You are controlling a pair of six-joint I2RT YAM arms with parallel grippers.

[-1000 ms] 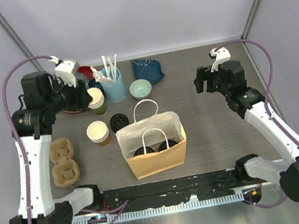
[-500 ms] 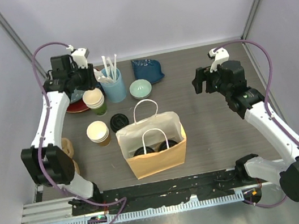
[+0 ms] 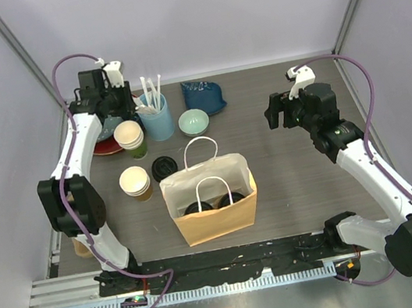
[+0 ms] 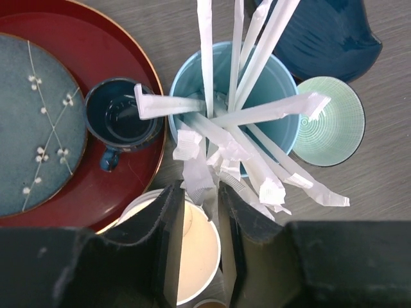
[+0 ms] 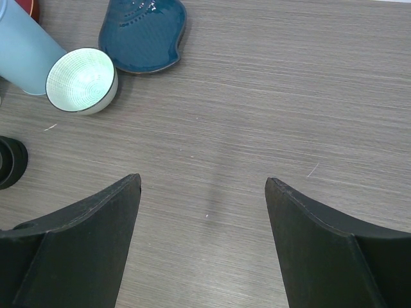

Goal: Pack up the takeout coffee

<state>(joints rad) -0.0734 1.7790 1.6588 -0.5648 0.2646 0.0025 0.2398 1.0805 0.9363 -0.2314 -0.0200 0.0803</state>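
Left gripper [image 4: 199, 196]: at the far-left corner, high over the blue cup [image 4: 282, 131] of wrapped straws [image 4: 257, 112]. Jaws narrow, with a slim gap showing. A crumpled wrapper end sits at the tips (nipped or merely beside them, I cannot tell). Crowded here: the red tray [image 4: 122, 186] curves up to the cup on one side, the ribbed green bowl [image 4: 331, 131] sits just beside it on the other, and a cream-rimmed cup [image 4: 196, 256] lies directly under my fingers.

Right gripper [image 5: 203, 183]: jaws wide, nothing between them, bare table [image 5: 289, 96] beneath. Open room all round. The nearest things, the bowl and a dark blue leaf-shaped dish [image 5: 144, 32], lie off toward the view's far left.

Takeout coffee [image 3: 199, 206]: both cups stand inside the paper bag [image 3: 216, 215], mid-table toward the near edge. Only their round black lids show, side by side.

Materials: table is grey wood grain, matt. Bag is brown kraft, pale inside, loop handles upright. Tray is glossy and carries a blue-grey plate [image 4: 32, 128] with white blossom sprigs and a small dark glazed mug [image 4: 122, 119].
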